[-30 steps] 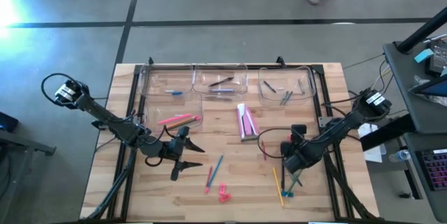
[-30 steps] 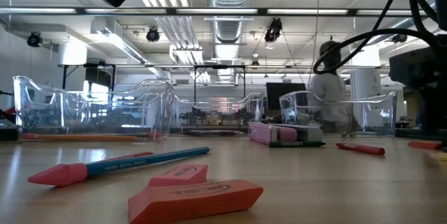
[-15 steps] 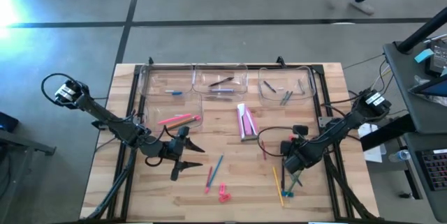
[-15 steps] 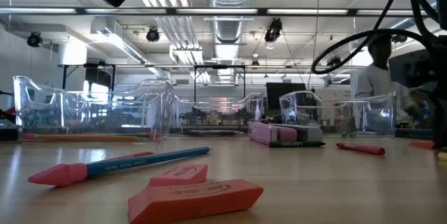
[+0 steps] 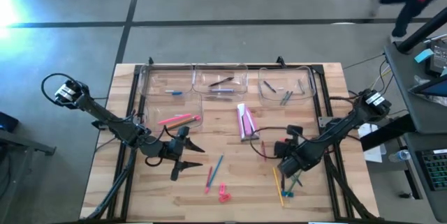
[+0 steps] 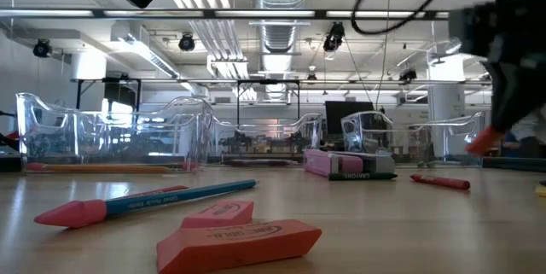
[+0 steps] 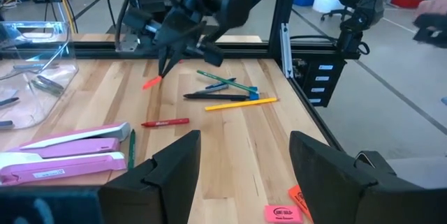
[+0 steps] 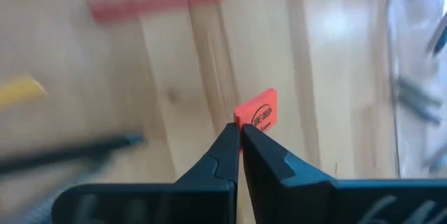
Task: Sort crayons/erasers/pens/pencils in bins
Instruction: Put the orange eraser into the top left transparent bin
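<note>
The right gripper [image 8: 239,132] is pinched tight (fingertips meeting), while the left gripper [image 7: 241,155] hovers spread wide.

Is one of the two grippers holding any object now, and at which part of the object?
The right gripper is shut on a small orange-red eraser block, pinched at one end, lifted off the table. The left gripper is open, holding nothing.

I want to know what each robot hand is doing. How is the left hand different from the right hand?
The left gripper is open with nothing between its fingers; the right gripper is shut on an orange-red eraser.

The left gripper hangs over the table's left half, near the pink sticks; the right gripper is over the right half, by the yellow pencil.

Both are dark, with two fingers.
</note>
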